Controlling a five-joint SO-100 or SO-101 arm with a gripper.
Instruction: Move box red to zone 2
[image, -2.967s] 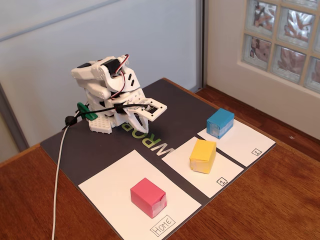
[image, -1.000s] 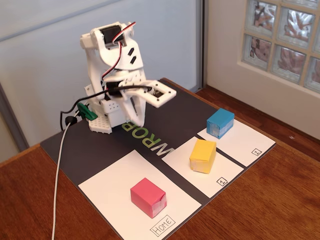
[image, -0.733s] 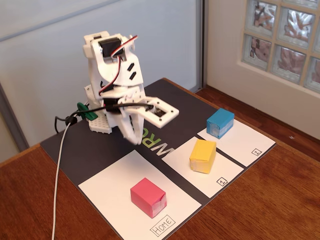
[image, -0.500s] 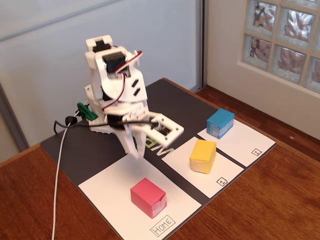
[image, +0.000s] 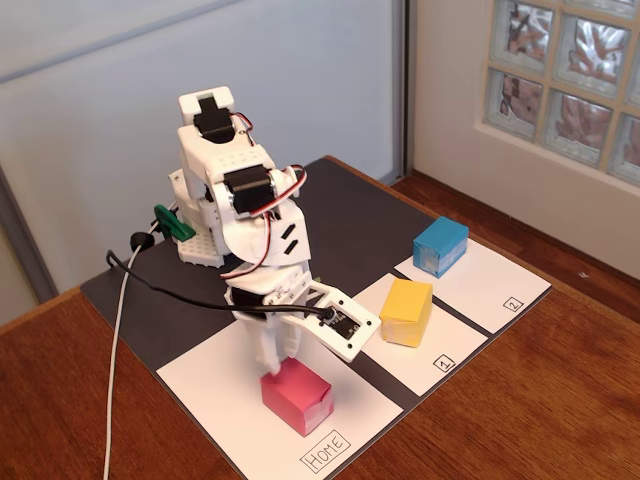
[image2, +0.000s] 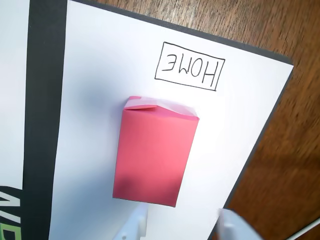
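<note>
From where I sit the job is barely begun; nothing has been carried anywhere yet. Reading the fixed view from left to right: the arm leans out from its base over the big white sheet marked HOME (image: 225, 385), and the gripper (image: 278, 362) hangs just above the red box (image: 297, 397), which sits on that sheet at about seven o'clock from the middle of the black mat (image: 345, 225); next comes the yellow box (image: 406, 311) on the sheet marked 1 (image: 420, 362); furthest right, at about three o'clock, is zone 2 (image: 490, 283), with the blue box (image: 441, 245) already resting on its far end.

In the wrist view the red box (image2: 154, 156) lies square in the middle, the HOME label at its twelve o'clock; two white fingertips (image2: 137, 225) poke in from the bottom edge at six o'clock, set apart about as wide as the box, so I take the gripper (image2: 182, 227) to be parted and holding nothing. The tips appear to stop just short of the box's near end; I cannot tell whether either one touches it.

What I judge is left: come down around the box, close, lift, swing across past the yellow box, and set it on the bare near part of zone 2, clear of the blue box.
</note>
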